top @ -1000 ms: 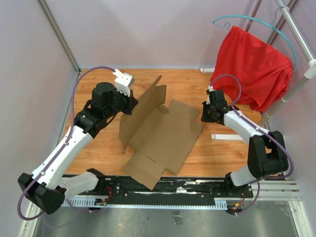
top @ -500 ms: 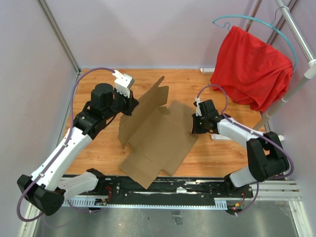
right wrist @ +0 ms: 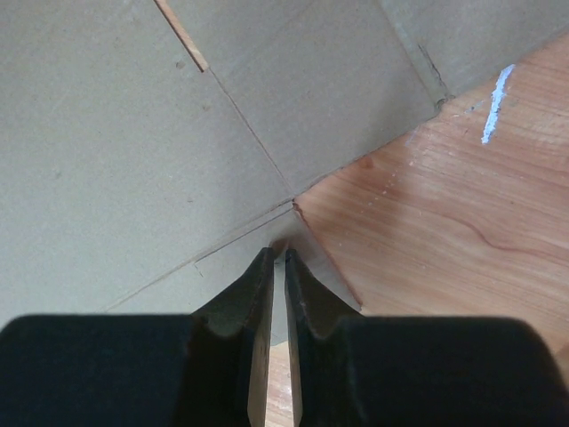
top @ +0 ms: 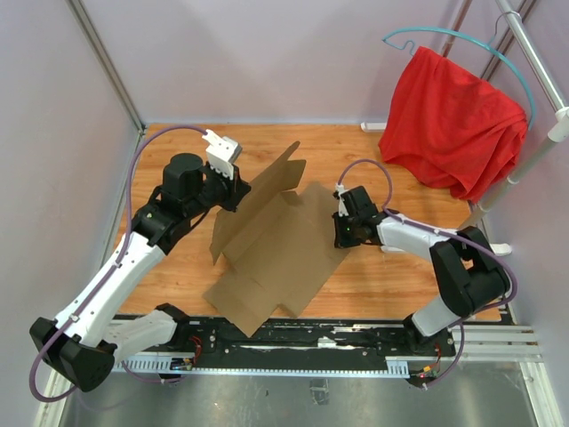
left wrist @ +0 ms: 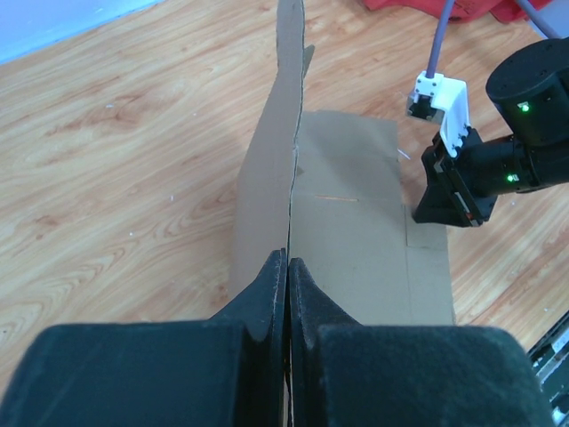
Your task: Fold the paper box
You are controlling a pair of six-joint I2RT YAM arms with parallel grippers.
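The paper box is a brown cardboard sheet lying mostly flat on the wooden table, with its left panel raised upright. My left gripper is shut on that raised panel's top edge; in the left wrist view the fingertips pinch the thin cardboard edge-on. My right gripper sits low at the sheet's right edge. In the right wrist view its jaws are shut to a thin slit, tips against a small corner flap of the cardboard, nothing between them.
A red cloth hangs from a teal hanger on a rack at the back right. Pale walls close in the table on the left and at the back. A white streak marks the wood beside the sheet.
My right gripper has slid left across the table against the sheet's right edge, and the sheet has shifted slightly left. The left gripper keeps its hold on the raised panel.
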